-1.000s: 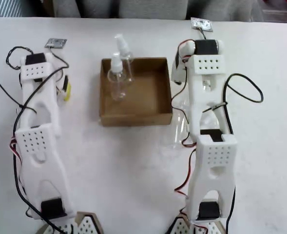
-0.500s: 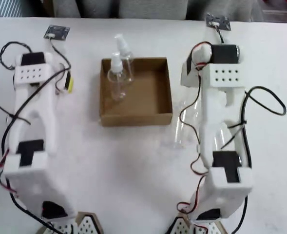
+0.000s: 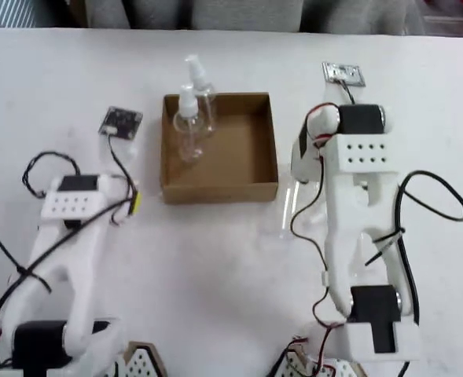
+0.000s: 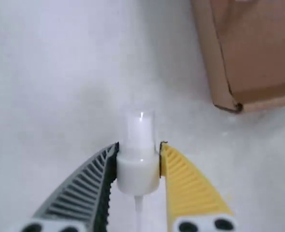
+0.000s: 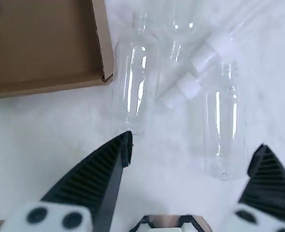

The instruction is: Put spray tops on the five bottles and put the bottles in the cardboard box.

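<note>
The cardboard box [image 3: 256, 151] stands at mid-table, and two clear bottles with spray tops [image 3: 188, 118] stand in its far left corner. My left gripper [image 4: 138, 157] is shut on a white spray top [image 4: 138, 164] and hovers off the box's near left corner [image 4: 229, 99]; in the high view it [image 3: 132, 203] is just left of the box. My right gripper [image 5: 194, 147] is open above clear, capless bottles [image 5: 132, 87] [image 5: 222, 125] lying right of the box. A loose spray top [image 5: 205, 65] lies between them. One lying bottle [image 3: 288, 214] shows beside the right arm.
Cables trail from both arms across the table [image 3: 215, 267]. Small circuit boards [image 3: 121, 122] [image 3: 343, 75] lie beyond each gripper. A third clear bottle [image 5: 181, 21] lies farther off by the box's right wall.
The left arm has drawn back toward the near edge, its gripper going from beside the box's far left to its near left corner. The right arm has also pulled back a little.
</note>
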`<action>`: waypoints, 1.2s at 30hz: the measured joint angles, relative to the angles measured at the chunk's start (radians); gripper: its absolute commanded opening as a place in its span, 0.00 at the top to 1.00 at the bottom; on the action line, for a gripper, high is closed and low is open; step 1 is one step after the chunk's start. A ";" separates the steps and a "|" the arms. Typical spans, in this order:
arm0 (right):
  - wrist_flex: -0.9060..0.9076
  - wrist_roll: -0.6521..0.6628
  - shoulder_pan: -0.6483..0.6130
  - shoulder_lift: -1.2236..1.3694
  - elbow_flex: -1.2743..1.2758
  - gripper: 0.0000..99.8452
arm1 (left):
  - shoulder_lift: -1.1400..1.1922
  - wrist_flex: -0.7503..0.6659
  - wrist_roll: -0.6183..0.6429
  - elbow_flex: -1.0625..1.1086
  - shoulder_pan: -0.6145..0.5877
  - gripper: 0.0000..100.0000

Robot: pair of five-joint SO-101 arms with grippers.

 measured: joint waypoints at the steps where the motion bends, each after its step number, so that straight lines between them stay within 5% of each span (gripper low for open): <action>1: -0.003 0.000 0.002 -0.028 0.029 0.73 | -0.015 -0.014 0.000 0.034 0.000 0.98; 9: -0.255 0.000 -0.031 -0.135 0.325 0.72 | -0.035 -0.272 0.002 0.229 0.000 0.98; 18: -0.466 -0.064 -0.161 -0.135 0.523 0.72 | -0.035 -0.288 0.000 0.238 0.000 0.98; 36: -0.776 -0.066 -0.183 -0.135 0.812 0.76 | -0.035 -0.288 0.000 0.238 0.000 0.98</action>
